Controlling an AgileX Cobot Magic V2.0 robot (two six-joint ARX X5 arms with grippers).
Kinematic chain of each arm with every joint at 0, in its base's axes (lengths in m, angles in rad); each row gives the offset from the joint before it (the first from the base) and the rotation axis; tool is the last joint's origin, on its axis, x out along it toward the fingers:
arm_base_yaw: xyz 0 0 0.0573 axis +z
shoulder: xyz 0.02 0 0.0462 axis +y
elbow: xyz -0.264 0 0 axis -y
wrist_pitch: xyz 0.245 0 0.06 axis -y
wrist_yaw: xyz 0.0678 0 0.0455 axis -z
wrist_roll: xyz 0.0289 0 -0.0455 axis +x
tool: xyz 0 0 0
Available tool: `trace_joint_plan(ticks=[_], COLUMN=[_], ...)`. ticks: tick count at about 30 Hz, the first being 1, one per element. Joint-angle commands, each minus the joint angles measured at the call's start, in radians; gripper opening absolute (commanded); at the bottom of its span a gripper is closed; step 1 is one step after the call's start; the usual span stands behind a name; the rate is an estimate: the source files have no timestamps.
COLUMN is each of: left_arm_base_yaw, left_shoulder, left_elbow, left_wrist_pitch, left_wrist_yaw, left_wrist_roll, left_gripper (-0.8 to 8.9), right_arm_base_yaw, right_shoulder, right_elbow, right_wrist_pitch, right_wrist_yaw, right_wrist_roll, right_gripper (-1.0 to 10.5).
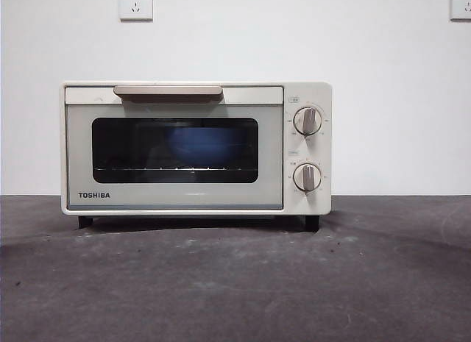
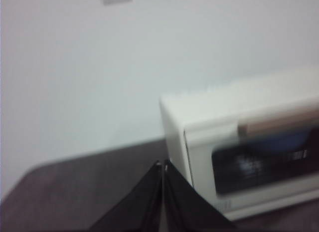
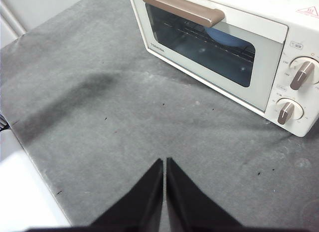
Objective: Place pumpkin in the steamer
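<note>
Dark grey felt-like surface (image 1: 235,283) fills the foreground of my front view, bare right up to the cream-white boxy TOSHIBA steamer (image 1: 176,198) standing on short black feet against the white wall (image 1: 397,99). Neither arm shows in that view, so I go by the wrist cameras.

On my right wrist feed, the right gripper (image 3: 164,164) hangs above the surface, out in front of the steamer (image 3: 259,92) and well apart from it, looking down at its front. Its two black jaws are pressed together with only a thin slit between them, and they carry nothing. On my left wrist feed, which is blurred, the left gripper (image 2: 162,166) sits off the steamer's (image 2: 199,137) handle-side corner, aimed roughly level across the surface toward the wall. Its jaws also meet at the tips and hold nothing.

Both feeds show the steamer's door closed and the tan bar handle (image 1: 168,92) along its top edge; the right one also shows two round knobs (image 1: 307,121) stacked on the panel beside the door. Through the dark glass window (image 1: 175,151) I can make out a wire rack and a blue rounded shape (image 1: 206,145) resting on it. I cannot see the small orange pumpkin in any of my feeds.
</note>
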Motion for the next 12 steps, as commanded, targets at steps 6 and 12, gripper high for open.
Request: trace_joint_plan(ticks=[6, 12], left_arm_base_yaw=[0.017, 0.017], left_shoulder=[-0.054, -0.087], left_elbow=[-0.159, -0.204], left_wrist_pitch=[-0.010, -0.072], left_wrist_yaw=[-0.008, -0.008], left_wrist_roll=[-0.003, -0.002], left_gripper=[0.19, 0.19], right_arm_base_yaw=[0.010, 0.010], right_shoulder=[0.003, 0.003], right_elbow=[0.008, 0.008], right_wrist_pitch=[0.012, 0.012], right_wrist_yaw=[0.001, 0.001], right_wrist_roll=[0.006, 0.006], right_gripper=[0.0, 0.0])
